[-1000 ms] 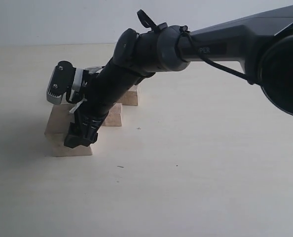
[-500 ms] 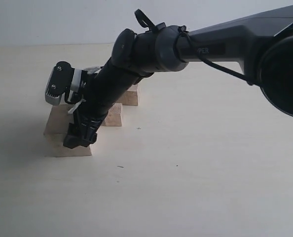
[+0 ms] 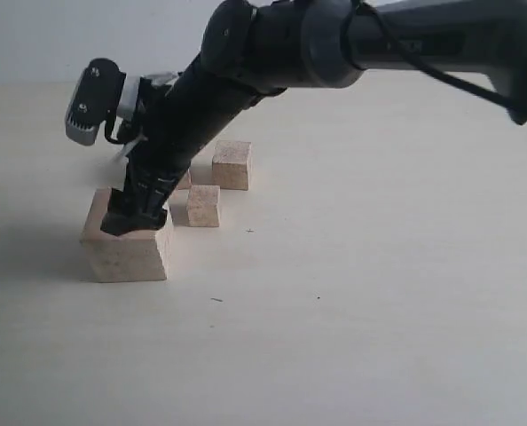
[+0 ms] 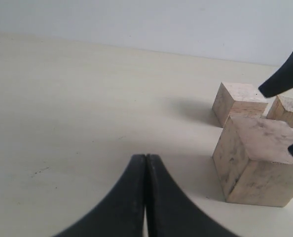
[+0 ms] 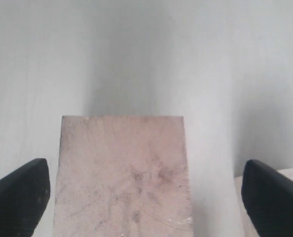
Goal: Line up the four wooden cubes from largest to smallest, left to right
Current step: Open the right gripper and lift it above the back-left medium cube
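Progress, judged: roughly a quarter done. Nearest the exterior camera, the largest cube sits flat on the table at about 8 o'clock from frame centre, furthest left of the cubes, so it looks already parked as the left end of the row. The right gripper reaches across to that side and hangs right over the cube's top. Its fingers are spread wide with clear table showing between each one and the cube's sides, so it holds nothing. Whether a tip touches the top face I can't tell. Next back, at about 2 o'clock from the largest cube and apart from it, is a small cube. Just behind that, a fourth cube shows only as a sliver past the arm, size not readable. Farthest, at about 1 o'clock from the small cube, is a mid-size cube. These three are bunched on a diagonal running away from the camera, not in a left-to-right row, and the small one comes before the mid-size one, so sorting and lining up are left. The left gripper, seen only in its own wrist view, is well above the table with fingertips pressed together and nothing between them. Containers: none in view, so no contents.
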Controlling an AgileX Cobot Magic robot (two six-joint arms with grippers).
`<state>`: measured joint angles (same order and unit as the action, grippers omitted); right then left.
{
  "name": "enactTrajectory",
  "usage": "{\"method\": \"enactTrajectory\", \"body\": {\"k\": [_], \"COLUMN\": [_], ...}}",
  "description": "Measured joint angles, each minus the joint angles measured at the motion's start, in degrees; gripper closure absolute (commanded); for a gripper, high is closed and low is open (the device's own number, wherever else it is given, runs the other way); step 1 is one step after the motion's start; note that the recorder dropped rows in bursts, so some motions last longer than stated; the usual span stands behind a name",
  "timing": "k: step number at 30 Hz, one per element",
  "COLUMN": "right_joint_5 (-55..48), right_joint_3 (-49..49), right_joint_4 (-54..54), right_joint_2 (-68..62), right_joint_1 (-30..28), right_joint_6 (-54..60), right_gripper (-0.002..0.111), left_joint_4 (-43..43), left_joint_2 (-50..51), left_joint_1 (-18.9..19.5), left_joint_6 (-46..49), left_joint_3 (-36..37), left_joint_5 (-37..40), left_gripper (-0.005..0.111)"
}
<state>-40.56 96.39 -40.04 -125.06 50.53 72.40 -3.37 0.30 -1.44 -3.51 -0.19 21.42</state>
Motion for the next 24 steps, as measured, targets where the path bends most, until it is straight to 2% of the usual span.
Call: {"method": "enactTrajectory", "body": {"k": [3,6,12,15,20,24], "right_joint_5": [2.1,8.5,25.5,27.6,27.8,23.2], "right_joint_3": [0.0,0.0,0.2,2.4,8.9,15.3], "right_joint_4": [0.0,0.0,0.0,0.0,1.2,13.5], "right_joint_2": [3.0,5.2,5.7,3.5,-2.6,-7.2], "right_joint_1": [0.0,0.0,0.0,0.0,0.0,0.0], "right_joint_6": [-2.8,-10.6,-25.4,-28.0,-34.3,-47.5], "right_gripper": [0.003,0.004,0.014,0.022,0.022,0.022], "left_joint_4": [0.0,0.0,0.0,0.0,0.0,0.0], "left_joint_2": [0.0,0.0,0.0,0.0,0.0,0.0], "left_joint_1": [0.0,0.0,0.0,0.0,0.0,0.0], "left_joint_6": [0.0,0.0,0.0,0.0,0.0,0.0], "left_joint_3": [0.0,0.0,0.0,0.0,0.0,0.0], "left_joint_5": [0.0,0.0,0.0,0.0,0.0,0.0], "left_gripper": [0.107,0.107,0.107,0.107,0.107,0.107]}}
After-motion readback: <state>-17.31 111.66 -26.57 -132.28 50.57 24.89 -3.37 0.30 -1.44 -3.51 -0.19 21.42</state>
